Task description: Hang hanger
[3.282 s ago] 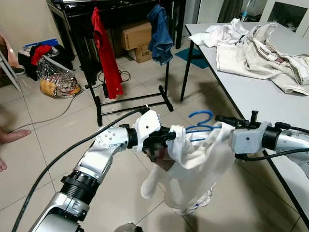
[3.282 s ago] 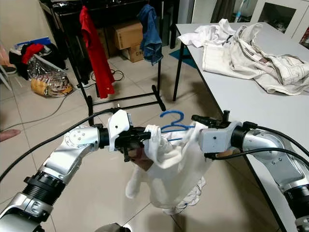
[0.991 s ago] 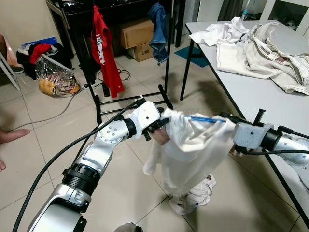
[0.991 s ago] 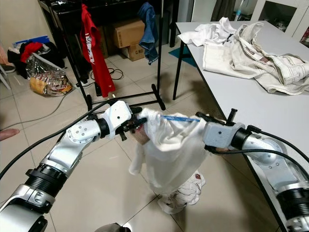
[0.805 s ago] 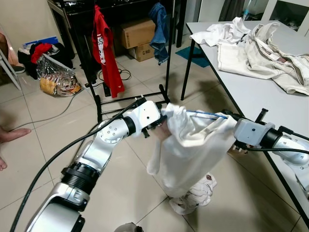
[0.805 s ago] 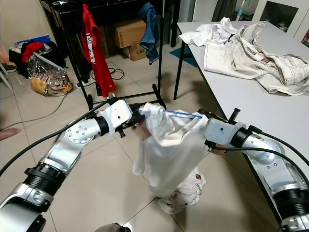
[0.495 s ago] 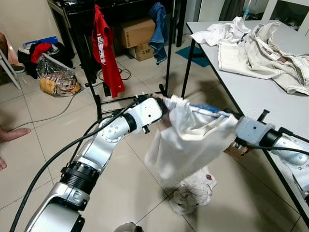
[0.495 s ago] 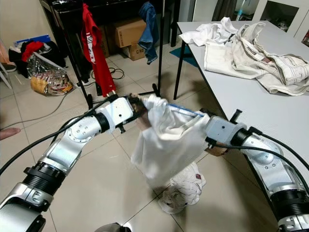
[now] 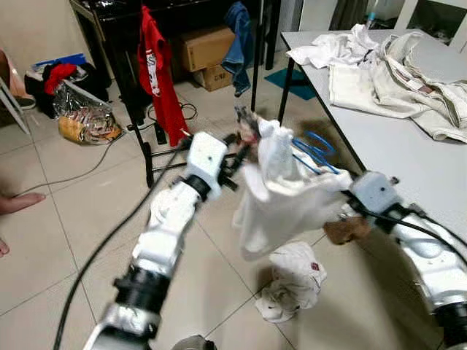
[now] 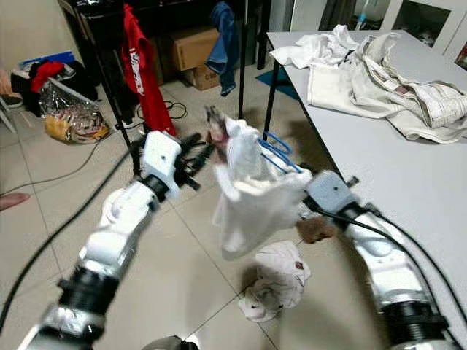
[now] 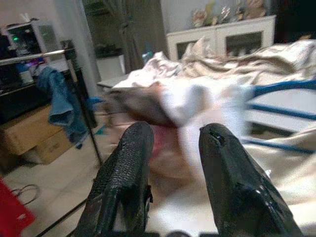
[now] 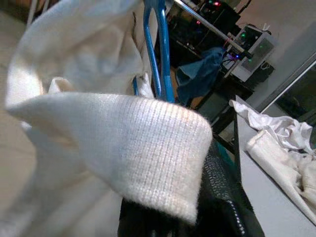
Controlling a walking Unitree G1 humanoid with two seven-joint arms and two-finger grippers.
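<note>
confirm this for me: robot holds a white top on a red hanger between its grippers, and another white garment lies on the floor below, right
Not quite: the hanger is blue, not red, as the left eye view shows. The white top is held by the right gripper and a person's hand, not between both grippers, and another white garment lies on the floor below.

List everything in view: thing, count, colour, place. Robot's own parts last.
White knit garment: one, draped on the hanger, held by the right claw and a person's hand.
Blue plastic hanger: one, hook poking out of the garment.
Red shirt: one, hanging on the black metal rack.
Blue denim garment: one, hanging on the same rack.
Crumpled white cloth: one, on the tiled floor below the garment.
Cream and white clothes pile: one, on the grey table.
Cardboard boxes: two, brown, behind the rack.
Person's feet: two, at the floor's left edge.
Left claw: black, at the garment's left end.
Right claw: black, under the knit hem.
</note>
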